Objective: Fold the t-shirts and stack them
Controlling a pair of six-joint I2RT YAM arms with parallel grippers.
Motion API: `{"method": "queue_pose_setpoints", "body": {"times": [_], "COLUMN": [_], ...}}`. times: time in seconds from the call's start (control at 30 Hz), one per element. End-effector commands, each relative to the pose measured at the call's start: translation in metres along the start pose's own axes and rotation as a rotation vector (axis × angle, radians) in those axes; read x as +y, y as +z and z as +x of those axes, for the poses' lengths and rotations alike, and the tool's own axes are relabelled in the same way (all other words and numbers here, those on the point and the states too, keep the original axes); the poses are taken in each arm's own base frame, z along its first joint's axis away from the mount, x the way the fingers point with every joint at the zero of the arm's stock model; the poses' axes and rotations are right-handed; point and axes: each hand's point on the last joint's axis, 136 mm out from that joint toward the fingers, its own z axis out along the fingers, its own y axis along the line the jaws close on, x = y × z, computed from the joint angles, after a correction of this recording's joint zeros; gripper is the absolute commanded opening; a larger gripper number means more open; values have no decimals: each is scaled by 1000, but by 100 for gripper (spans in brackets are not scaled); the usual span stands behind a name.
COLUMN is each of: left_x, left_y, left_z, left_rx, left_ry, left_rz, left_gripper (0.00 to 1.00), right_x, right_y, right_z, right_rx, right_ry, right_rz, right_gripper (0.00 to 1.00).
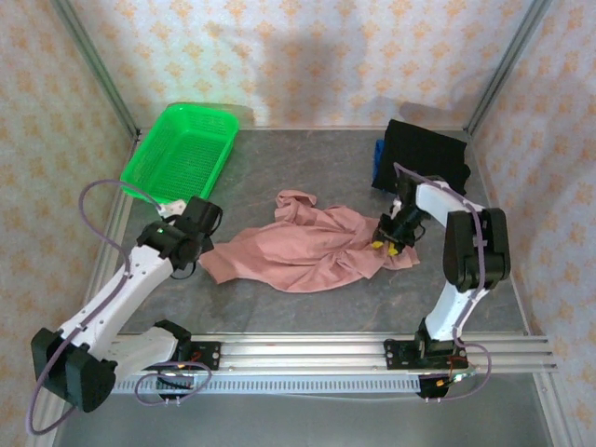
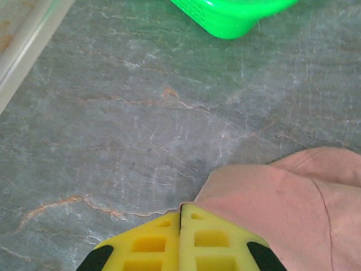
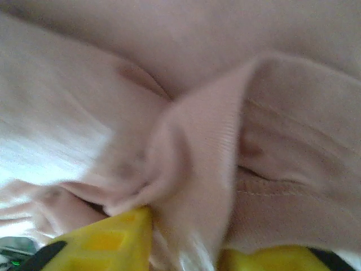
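pink shirt (image 1: 298,247) lay crumpled on the table (image 1: 279,312) — black shirt (image 1: 424,154) folded, far right | left gripper (image 2: 180,213) fingers pressed together at pink shirt's left corner | right gripper (image 3: 186,248) opening at bunched pink shirt — right edge

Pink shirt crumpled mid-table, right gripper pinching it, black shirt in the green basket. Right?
No. In the top external view the black shirt lies folded on the table, far right; the green basket is far left. The pink shirt is crumpled mid-table: correct, but the right gripper is opening at it, not pinching it.
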Motion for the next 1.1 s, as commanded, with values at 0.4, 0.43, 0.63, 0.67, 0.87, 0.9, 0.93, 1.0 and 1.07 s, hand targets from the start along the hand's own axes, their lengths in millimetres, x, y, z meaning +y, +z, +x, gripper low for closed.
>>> {"method": "queue_pose_setpoints", "body": {"times": [0.4,0.43,0.63,0.67,0.87,0.9,0.93,1.0,1.07], "left_x": [-34,-35,-39,-39,-39,-38,-37,-34,-32], "left_y": [10,10,11,12,11,10,10,10,10], "left_z": [16,17,19,20,22,22,22,23,24], "left_rx": [27,29,38,41,46,45,43,41,40], "left_ry": [13,21,28,27,30,31,30,29,28], "left_rz": [57,55,60,58,61,61,59,56,54], "left_gripper": [0,0,0,0,0,0,0,0,0], "right_x": [-17,-17,-12,-10,-7,-6,-6,-6,-5], "right_y": [-24,-22,-9,-7,9,11,13,16,16], "right_z": [78,83,98,98,87,84,82,80,76], "right_rx": [-180,-176,-187,-198,-259,-266,-274,-284,-302], "right_ry": [139,145,162,160,193,197,203,209,215], "right_rz": [-155,-176,-312,-336,-445,-460,-473,-487,-504], "right_gripper": [55,55,50,49,43,43,42,41,41]}}
